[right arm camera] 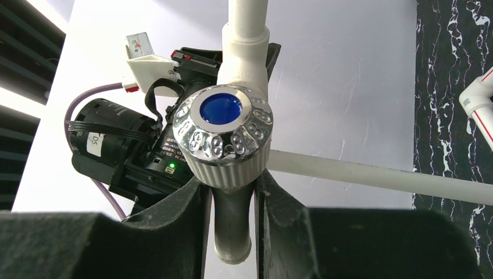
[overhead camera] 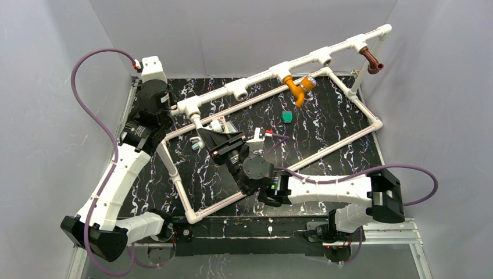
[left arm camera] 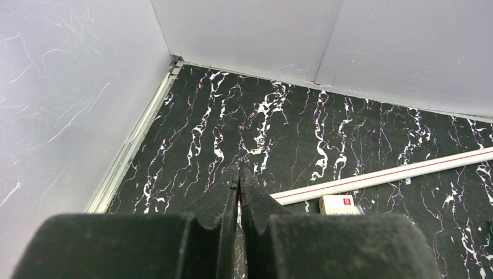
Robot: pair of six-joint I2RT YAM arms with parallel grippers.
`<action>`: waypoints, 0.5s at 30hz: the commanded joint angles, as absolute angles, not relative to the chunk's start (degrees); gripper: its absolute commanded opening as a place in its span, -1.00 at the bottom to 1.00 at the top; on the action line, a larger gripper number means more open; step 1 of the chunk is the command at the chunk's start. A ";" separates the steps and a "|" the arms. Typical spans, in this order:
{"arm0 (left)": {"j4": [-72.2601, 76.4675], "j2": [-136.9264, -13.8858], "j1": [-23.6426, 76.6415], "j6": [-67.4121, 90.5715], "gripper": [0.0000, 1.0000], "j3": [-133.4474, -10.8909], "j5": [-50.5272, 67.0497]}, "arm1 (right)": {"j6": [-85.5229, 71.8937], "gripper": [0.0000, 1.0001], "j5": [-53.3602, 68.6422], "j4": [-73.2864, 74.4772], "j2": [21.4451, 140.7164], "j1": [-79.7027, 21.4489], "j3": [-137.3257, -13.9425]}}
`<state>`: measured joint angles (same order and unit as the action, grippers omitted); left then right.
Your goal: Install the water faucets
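Overhead, we find the orange faucet (overhead camera: 298, 88) at one o'clock and the reddish-brown faucet (overhead camera: 370, 60) at two, both on the pipe frame (overhead camera: 261, 77). Left wrist: our left gripper (left arm camera: 239, 177) is pinched together. The right wrist shows the right gripper (right arm camera: 232, 186) clamping the white faucet (right arm camera: 225, 136).

A white pipe frame (overhead camera: 258, 79) with T-fittings slants across the black marbled desk (overhead camera: 325, 125). A small teal piece (overhead camera: 286, 116) lies inside the frame's rectangle, touching no rail. Grey walls (overhead camera: 244, 35) stand around.
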<state>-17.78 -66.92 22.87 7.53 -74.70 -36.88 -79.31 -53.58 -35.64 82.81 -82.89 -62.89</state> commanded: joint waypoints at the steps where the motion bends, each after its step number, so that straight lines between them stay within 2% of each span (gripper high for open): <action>1: -38.07 -72.61 25.75 9.32 -0.93 -66.93 -29.79 | -80.47 -0.47 -48.60 -37.93 80.90 -83.48 -62.03; 15: -38.01 -72.84 25.83 9.36 -0.94 -66.69 -30.06 | -72.21 0.25 -46.12 -40.55 74.77 -83.44 -54.89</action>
<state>-17.52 -66.96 23.42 8.12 -74.67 -35.44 -76.90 -47.68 -37.54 78.19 -83.18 -55.64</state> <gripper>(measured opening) 0.032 0.587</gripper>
